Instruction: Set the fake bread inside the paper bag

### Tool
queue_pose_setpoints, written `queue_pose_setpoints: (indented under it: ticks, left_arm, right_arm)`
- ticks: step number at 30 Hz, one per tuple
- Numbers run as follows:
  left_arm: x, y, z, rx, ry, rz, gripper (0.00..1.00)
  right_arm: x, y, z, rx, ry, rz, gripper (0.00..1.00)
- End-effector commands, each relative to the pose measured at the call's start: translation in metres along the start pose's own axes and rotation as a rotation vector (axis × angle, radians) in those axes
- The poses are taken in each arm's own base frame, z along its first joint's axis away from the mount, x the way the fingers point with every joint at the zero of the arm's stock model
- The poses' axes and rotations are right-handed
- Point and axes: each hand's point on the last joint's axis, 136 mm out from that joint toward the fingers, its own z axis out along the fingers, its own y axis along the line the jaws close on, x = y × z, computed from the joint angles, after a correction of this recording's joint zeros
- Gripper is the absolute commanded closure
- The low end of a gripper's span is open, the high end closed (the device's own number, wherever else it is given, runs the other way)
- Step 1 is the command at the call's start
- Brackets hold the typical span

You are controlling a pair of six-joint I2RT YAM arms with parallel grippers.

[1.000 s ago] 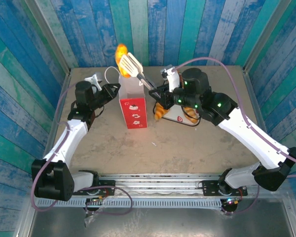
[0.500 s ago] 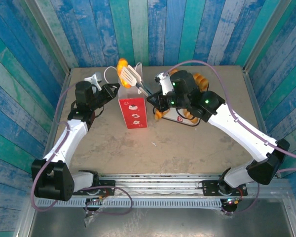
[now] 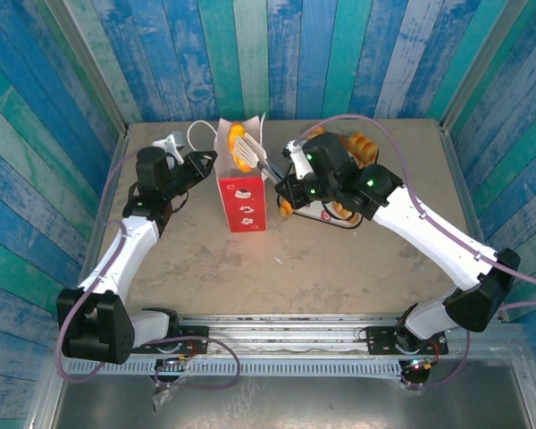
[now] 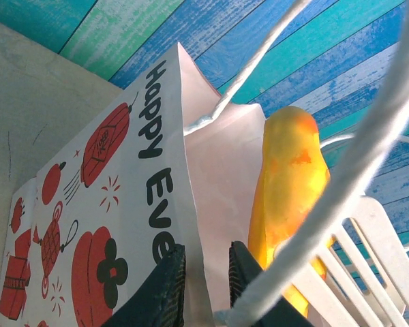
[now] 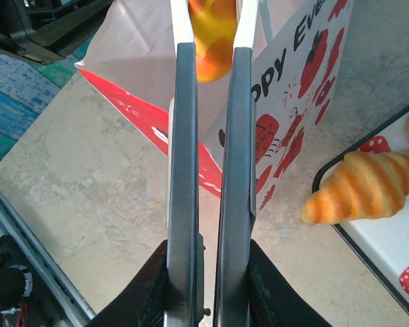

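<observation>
L pincer nipping paper bag, R pincer w/ tongs, fake bread clamped

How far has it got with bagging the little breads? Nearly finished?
Not nearly. Done: I cannot see inside the paper bag, so nothing is surely bagged. In hand: the left end effector pinches the bag's rim open, while the right end effector squeezes tongs holding one orange bread at the bag's mouth. Left: a croissant and several more pastries lie on the tray.
</observation>
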Motion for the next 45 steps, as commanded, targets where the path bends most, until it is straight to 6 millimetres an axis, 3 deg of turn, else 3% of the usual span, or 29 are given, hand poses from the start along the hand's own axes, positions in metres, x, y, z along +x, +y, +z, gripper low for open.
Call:
queue_pose_setpoints:
  ticks: [1, 13, 36, 41, 45]
  left_arm:
    - [-0.001, 0.001, 0.0, -0.014, -0.005, 0.023, 0.77]
    - [-0.002, 0.0, -0.002, -0.019, -0.011, 0.028, 0.78]
    - [-0.005, -0.011, -0.005, 0.017, -0.013, 0.021, 0.78]
    - [-0.007, -0.021, -0.006, 0.055, -0.004, 0.018, 0.69]
    - [-0.013, -0.03, -0.009, 0.066, -0.011, 0.044, 0.57]
  right_arm:
    - [-0.003, -0.003, -0.001, 0.031, -0.011, -0.015, 0.81]
    - [-0.005, -0.001, -0.005, 0.023, -0.02, -0.032, 0.66]
    - [-0.026, 0.007, -0.014, -0.009, -0.093, -0.042, 0.58]
    - [-0.043, 0.021, -0.026, -0.068, -0.147, -0.046, 0.59]
    - [-0.066, 0.037, -0.055, -0.134, -0.238, -0.05, 0.59]
